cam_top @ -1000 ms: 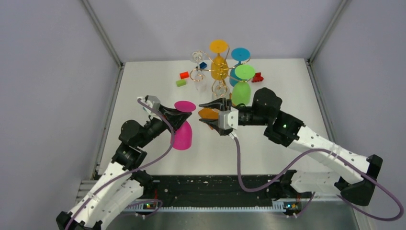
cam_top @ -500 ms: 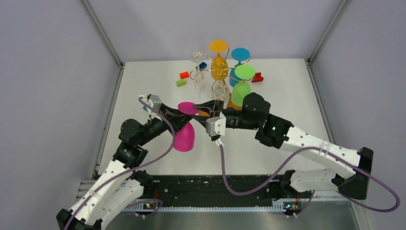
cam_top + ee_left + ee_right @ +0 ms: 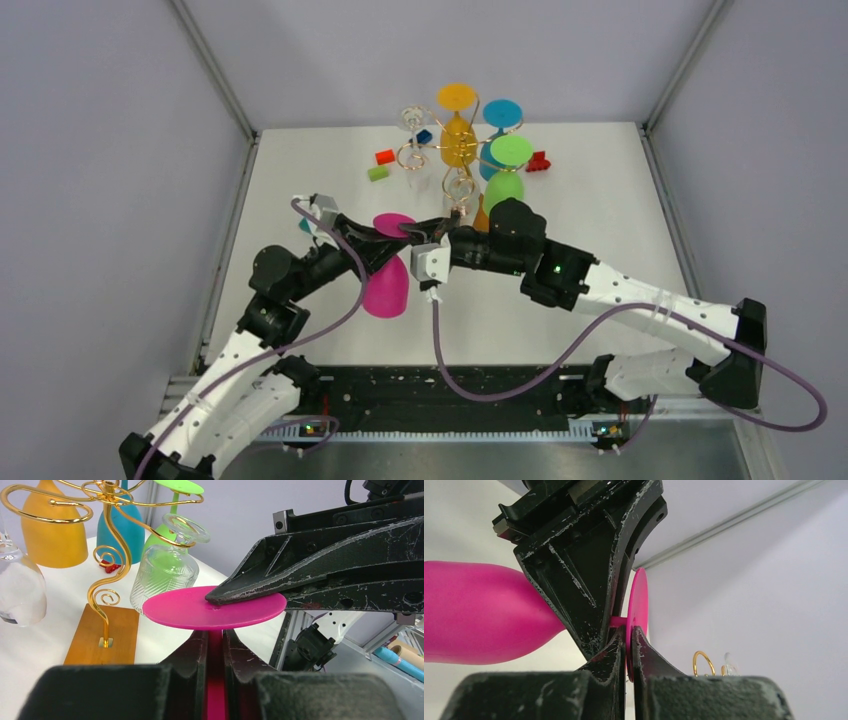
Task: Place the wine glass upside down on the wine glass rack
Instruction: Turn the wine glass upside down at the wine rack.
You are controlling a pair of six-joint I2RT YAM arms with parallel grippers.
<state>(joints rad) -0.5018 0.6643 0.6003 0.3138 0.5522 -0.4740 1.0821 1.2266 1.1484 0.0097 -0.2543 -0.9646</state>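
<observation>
Top external view: the right gripper (image 3: 412, 231) has swung left from its spot a second ago, when it hung open and apart from the magenta wine glass (image 3: 384, 290), close to the wooden base of the wine glass rack (image 3: 458, 188). Now its fingers are pinched together on the rim of the glass's foot disc (image 3: 393, 224). The left gripper (image 3: 380, 250) keeps the same clamp on the stem as before. The glass is upside down, bowl low and foot up, and has barely shifted. It hangs over the white table (image 3: 330, 180), in front and to the left of the rack and not touching it.

In the right wrist view, the two fingertips of the right gripper (image 3: 629, 645) squeeze the thin edge of the foot disc (image 3: 638, 597), with the left gripper (image 3: 589, 555) just behind it and the bowl (image 3: 479, 612) beyond.

In the left wrist view, one right finger lies on top of the foot disc (image 3: 195, 611). The rack (image 3: 120, 550) stands behind, with a clear glass (image 3: 165, 572), a green glass (image 3: 175, 510), an orange glass (image 3: 50, 530) and a teal glass (image 3: 122, 530) hanging on it.
</observation>
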